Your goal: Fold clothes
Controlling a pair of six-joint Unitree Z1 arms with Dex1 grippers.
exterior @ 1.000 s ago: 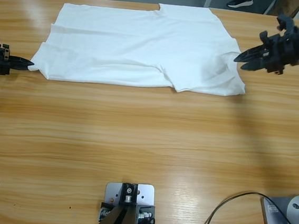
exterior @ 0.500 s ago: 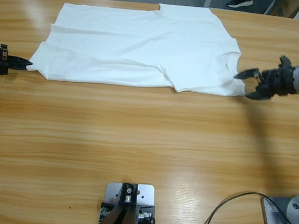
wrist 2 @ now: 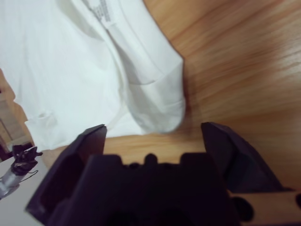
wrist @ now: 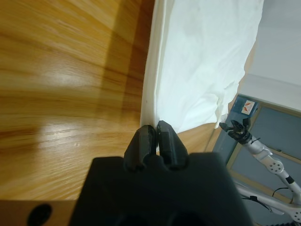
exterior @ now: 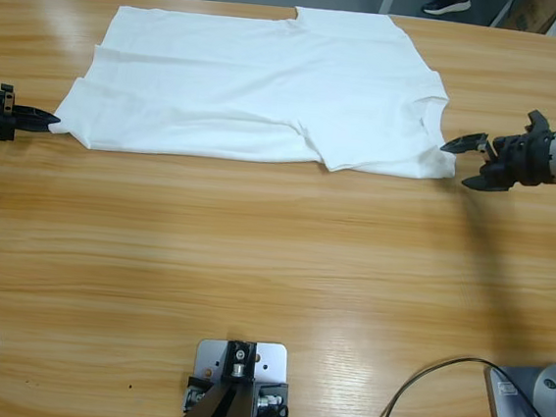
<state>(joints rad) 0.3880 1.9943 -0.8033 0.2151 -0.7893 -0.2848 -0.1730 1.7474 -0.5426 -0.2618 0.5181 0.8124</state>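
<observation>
The clothes are one white T-shirt (exterior: 260, 84), lying flat and partly folded across the far half of the table. My left gripper (exterior: 42, 122) rests at the shirt's near left corner. In the left wrist view the left gripper (wrist: 153, 133) is shut, and the shirt's hem (wrist: 153, 80) runs straight into its tips. My right gripper (exterior: 458, 164) is open just off the shirt's near right corner. In the right wrist view that corner (wrist 2: 162, 101) lies ahead of the right gripper (wrist 2: 154, 128), between its spread jaws, and the neck label (wrist 2: 101, 9) shows beyond it.
Bare wooden table (exterior: 253, 265) stretches from the shirt to the near edge. Black cables (exterior: 427, 400) loop at the near right corner. A person's shoe (exterior: 446, 2) shows on the floor past the far edge. The right arm (wrist: 249, 141) shows small in the left wrist view.
The right gripper dropped from above the shirt's right side to table height by the near right corner and kept its jaws open. The left gripper barely moved.
</observation>
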